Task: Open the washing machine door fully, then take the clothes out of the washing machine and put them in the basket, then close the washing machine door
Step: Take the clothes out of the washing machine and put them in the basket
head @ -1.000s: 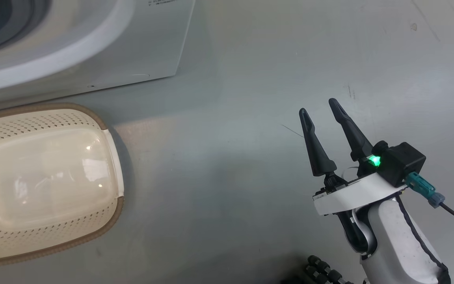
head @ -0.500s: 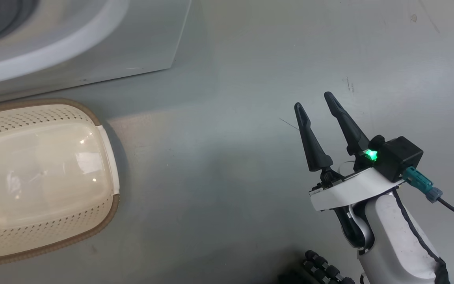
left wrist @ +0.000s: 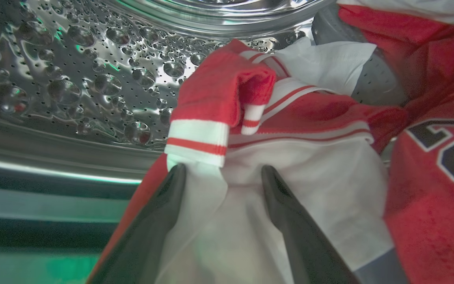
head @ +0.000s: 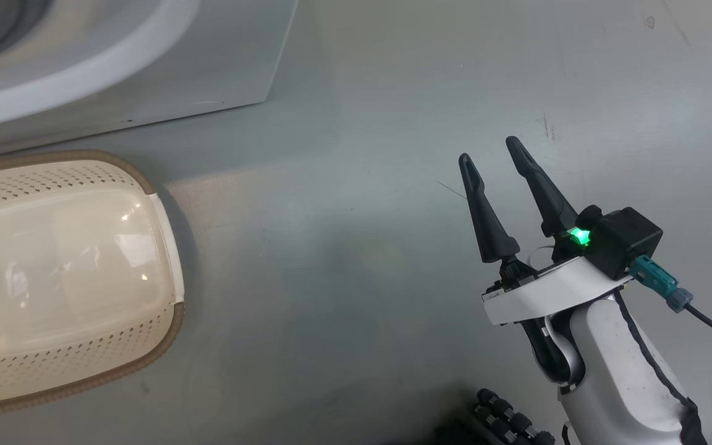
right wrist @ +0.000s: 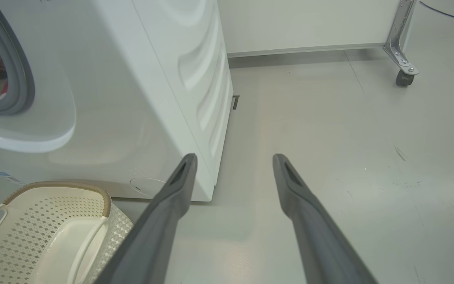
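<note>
Straddling clothes (left wrist: 321, 114) w/ L gripper (left wrist: 223, 169), jaws wide open.

- head camera drifted a bit, so less of the washing machine (head: 226, 62) shows now
- the basket (head: 84, 349) in front of the washing machine and the right gripper (head: 487, 151) slid up-left in frame together, so it's the camera, not them

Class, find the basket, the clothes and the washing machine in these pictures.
basket (head: 53, 179): head view, its perforated wall.
clothes (left wrist: 219, 90): left wrist view, a red cuff.
washing machine (right wrist: 112, 118): right wrist view, its white front panel.
</note>
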You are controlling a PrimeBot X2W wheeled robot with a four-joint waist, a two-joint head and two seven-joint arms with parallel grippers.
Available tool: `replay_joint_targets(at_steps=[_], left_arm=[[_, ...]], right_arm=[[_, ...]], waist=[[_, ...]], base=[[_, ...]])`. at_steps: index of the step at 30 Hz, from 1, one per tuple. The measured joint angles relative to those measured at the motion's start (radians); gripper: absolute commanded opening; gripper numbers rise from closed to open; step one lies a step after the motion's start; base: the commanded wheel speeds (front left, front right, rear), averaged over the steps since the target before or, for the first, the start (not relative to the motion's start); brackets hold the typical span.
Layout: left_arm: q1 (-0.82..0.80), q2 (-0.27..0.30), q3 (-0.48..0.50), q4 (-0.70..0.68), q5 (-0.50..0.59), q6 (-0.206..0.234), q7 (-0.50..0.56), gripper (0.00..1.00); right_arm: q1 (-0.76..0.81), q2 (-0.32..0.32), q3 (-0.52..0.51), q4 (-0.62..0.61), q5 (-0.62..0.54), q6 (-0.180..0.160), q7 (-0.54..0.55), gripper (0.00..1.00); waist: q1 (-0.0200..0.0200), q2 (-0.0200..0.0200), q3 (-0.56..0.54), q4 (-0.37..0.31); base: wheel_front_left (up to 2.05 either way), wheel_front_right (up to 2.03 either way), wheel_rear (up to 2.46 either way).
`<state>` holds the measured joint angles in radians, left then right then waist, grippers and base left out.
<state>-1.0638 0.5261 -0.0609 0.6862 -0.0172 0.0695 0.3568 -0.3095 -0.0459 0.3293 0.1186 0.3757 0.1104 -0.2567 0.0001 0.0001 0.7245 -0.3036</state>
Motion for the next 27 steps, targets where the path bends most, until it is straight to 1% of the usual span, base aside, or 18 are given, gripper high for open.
replay_joint_targets(at_steps=[4, 5, 6, 7, 8, 13, 20, 27], left_arm=[[-0.015, -0.007, 0.007, 0.023, -0.009, 0.0, 0.006, 1.0], [-0.017, -0.007, 0.007, 0.026, -0.009, 0.0, 0.009, 0.57], [-0.019, -0.008, 0.007, 0.03, -0.009, 0.0, 0.012, 0.21], [-0.022, -0.008, 0.007, 0.034, -0.009, 0.0, 0.011, 0.0], [-0.023, -0.009, 0.007, 0.038, -0.009, 0.0, 0.011, 0.0], [-0.033, -0.015, 0.007, 0.053, -0.016, 0.0, 0.009, 0.0], [-0.033, -0.04, 0.004, 0.085, -0.018, 0.0, -0.034, 0.0], [-0.03, -0.077, 0.005, 0.105, -0.027, 0.001, -0.131, 0.0]], right_arm=[[-0.002, 0.0, 0.001, 0.001, 0.0, 0.0, 0.0, 1.0], [-0.004, 0.0, 0.001, 0.001, 0.0, 0.0, 0.0, 1.0], [-0.006, 0.0, 0.001, 0.002, 0.0, 0.0, 0.0, 1.0], [-0.009, 0.0, 0.001, 0.002, 0.0, -0.001, 0.0, 1.0], [-0.01, 0.0, 0.001, 0.002, 0.0, -0.008, 0.0, 1.0], [-0.011, 0.0, 0.001, 0.003, 0.0, -0.009, 0.0, 1.0], [-0.012, 0.0, -0.004, 0.014, -0.002, -0.009, 0.0, 1.0], [-0.012, 0.0, -0.021, 0.022, -0.013, -0.009, 0.0, 1.0]], waist=[[0.0, 0.0, 0.001, 0.0], [0.0, 0.0, 0.0, 0.0], [0.0, 0.0, 0.0, 0.0], [0.0, 0.0, 0.0, 0.0], [0.0, 0.0, 0.0, 0.001], [0.0, 0.0, -0.003, 0.004], [0.0, 0.0, -0.019, 0.012], [0.0, 0.0, -0.054, 0.026]], base=[[0.0, 0.0, 0.0], [0.0, 0.0, 0.0], [0.0, 0.0, 0.0], [0.0, 0.0, 0.0], [0.0, 0.0, 0.0], [0.0, 0.0, 0.0], [0.0, 0.0, 0.0], [0.0, 0.0, 0.0]])
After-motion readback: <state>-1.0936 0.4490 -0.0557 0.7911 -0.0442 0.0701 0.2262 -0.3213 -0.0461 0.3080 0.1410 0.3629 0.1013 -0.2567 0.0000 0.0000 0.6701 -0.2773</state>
